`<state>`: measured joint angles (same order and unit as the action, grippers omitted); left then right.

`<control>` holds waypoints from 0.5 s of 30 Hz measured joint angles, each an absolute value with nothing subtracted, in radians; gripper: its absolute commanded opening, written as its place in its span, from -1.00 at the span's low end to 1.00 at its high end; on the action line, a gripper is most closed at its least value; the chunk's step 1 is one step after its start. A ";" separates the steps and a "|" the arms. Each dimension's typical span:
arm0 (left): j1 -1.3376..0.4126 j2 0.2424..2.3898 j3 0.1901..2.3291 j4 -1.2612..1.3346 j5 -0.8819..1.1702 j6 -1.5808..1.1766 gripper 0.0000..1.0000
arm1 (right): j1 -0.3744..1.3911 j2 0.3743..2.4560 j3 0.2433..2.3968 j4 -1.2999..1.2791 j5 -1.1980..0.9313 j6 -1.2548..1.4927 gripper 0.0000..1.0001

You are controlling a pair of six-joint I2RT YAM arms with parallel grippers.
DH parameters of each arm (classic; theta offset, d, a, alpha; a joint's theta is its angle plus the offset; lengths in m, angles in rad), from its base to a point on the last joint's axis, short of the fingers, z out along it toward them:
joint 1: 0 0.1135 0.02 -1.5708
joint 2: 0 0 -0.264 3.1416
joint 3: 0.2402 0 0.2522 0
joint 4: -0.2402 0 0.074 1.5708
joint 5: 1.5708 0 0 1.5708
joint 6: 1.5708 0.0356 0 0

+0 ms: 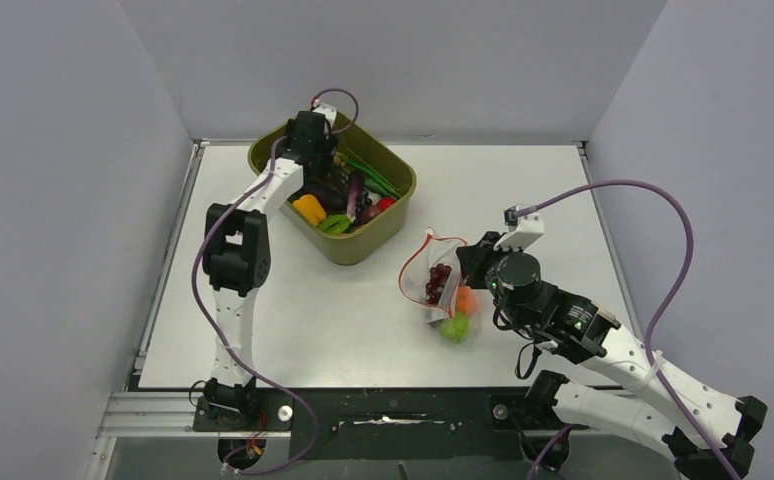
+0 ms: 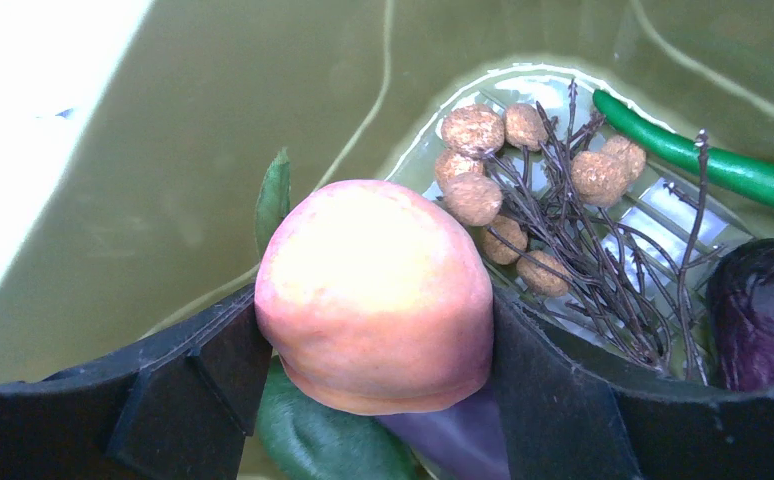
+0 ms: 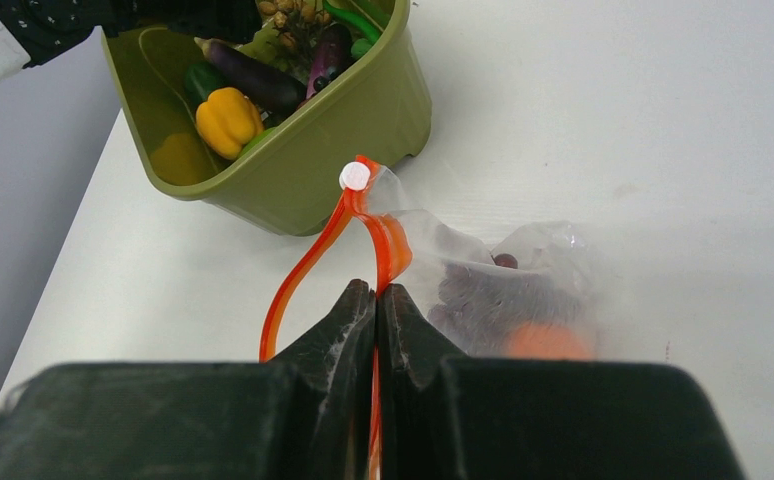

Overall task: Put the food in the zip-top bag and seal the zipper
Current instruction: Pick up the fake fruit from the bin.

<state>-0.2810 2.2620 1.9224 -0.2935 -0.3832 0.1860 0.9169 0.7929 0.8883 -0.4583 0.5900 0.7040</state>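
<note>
On the left, the left jaws reach down into the olive-green tub (image 1: 363, 245) and pinch a peach-coloured round fruit (image 2: 373, 290), one finger pressed against each side of it. Under the fruit, between the jaws, we see a dark green piece (image 2: 313, 440) and a purple piece (image 2: 443, 440). Beyond the jaws and to their right lies a bunch of dark twigs (image 2: 523, 200) with brown berries. Further right a green bean (image 2: 703, 160) runs across, and a dark purple eggplant (image 2: 763, 310) sits just beside the right-hand finger. A yellow-orange pepper (image 1: 309, 208) lies in the tub on the arm-base side of these jaws.

Right of the tub and apart from it, the zip-top bag (image 1: 433, 280) lies on the white bench (image 1: 563, 190). Dark grapes (image 1: 437, 282) and an orange fruit (image 1: 466, 300) show through it. A green fruit (image 1: 454, 326) sits at its near end, and we cannot tell whether that one is inside.

The right jaws are pressed together on the red-orange zipper (image 3: 313, 250), pinching it at the bag's mouth edge. Ahead of the jaws the strip loops open up to a small white tab (image 3: 354, 176), and the bag's body lies ahead and to their right
</note>
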 measured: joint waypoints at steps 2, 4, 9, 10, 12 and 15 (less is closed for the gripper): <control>-0.281 2.241 1.916 -0.294 -0.383 0.175 0.05 | 0.917 0.786 0.885 -0.460 0.586 0.710 -1.00; -0.281 2.210 1.899 -0.295 -0.382 0.160 0.04 | 0.917 0.781 0.884 -0.461 0.582 0.715 -1.00; -0.283 2.129 1.855 -0.302 -0.364 0.115 0.02 | 0.917 0.779 0.884 -0.466 0.566 0.722 -1.00; -0.283 2.109 1.842 -0.304 -0.356 0.106 0.02 | 0.917 0.779 0.884 -0.467 0.564 0.723 -1.00; -0.284 2.068 1.815 -0.310 -0.337 0.084 0.02 | 0.917 0.777 0.884 -0.470 0.561 0.724 -1.00; -0.287 2.004 1.770 -0.317 -0.296 0.052 0.01 | 0.917 0.765 0.884 -0.479 0.557 0.727 -1.00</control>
